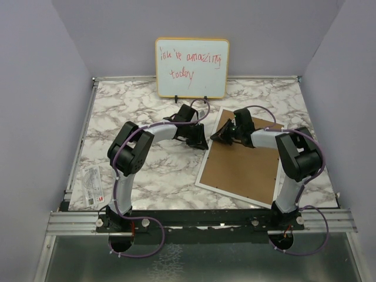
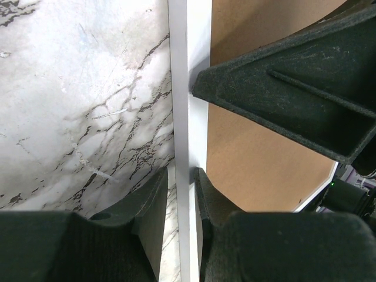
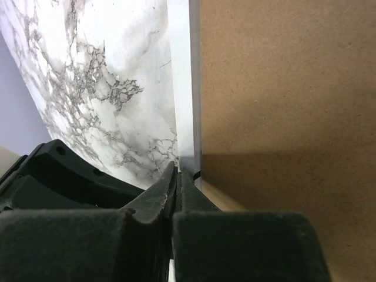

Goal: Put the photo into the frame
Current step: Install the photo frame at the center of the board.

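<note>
The frame (image 1: 232, 194) lies flat at centre right with the brown backing board (image 1: 244, 167) on top, and only its thin white rim shows. My left gripper (image 1: 202, 140) is at the frame's left edge. In the left wrist view its fingers (image 2: 181, 171) are closed on the white rim (image 2: 179, 88). My right gripper (image 1: 215, 137) is just across the same edge. Its fingers (image 3: 178, 170) are pressed together, tips at the rim (image 3: 182, 76) beside the board (image 3: 282, 88). The photo is not in view.
A wood-edged whiteboard (image 1: 192, 67) with red handwriting stands on a stand at the back centre. A small printed packet (image 1: 93, 185) lies near the table's left edge. The two grippers are nearly tip to tip; the right one fills the upper right of the left wrist view (image 2: 294, 88).
</note>
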Available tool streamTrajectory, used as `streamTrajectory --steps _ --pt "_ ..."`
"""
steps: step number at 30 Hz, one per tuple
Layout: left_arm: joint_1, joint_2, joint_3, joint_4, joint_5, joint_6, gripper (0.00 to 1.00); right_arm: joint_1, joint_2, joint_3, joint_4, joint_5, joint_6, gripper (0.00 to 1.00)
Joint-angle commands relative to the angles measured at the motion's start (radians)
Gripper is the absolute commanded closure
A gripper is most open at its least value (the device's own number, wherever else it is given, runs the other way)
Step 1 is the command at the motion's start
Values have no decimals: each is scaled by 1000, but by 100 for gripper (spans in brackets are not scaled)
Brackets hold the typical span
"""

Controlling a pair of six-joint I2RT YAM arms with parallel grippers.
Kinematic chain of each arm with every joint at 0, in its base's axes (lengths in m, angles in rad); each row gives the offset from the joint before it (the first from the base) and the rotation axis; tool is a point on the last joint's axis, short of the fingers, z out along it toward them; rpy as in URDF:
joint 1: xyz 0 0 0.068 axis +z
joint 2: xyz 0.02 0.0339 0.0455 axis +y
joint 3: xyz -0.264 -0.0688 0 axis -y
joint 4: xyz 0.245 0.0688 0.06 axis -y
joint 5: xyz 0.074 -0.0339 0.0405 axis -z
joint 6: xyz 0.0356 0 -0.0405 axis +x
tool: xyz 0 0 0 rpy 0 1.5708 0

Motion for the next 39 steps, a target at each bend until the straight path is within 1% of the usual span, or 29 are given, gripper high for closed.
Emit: streamTrajectory --steps 1,17,25,39 --pt "1 122 -64 -144 -178 68 76 -26 16 -69 -90 113 -31 99" --pt "5 127 -62 -150 -180 68 76 -32 18 -122 -68 88 -54 99" --pt "4 128 -60 -153 -182 68 76 -46 46 -168 -61 109 -75 99" --pt "15 141 -54 -165 -185 62 76 -58 36 -236 -43 119 -109 99"
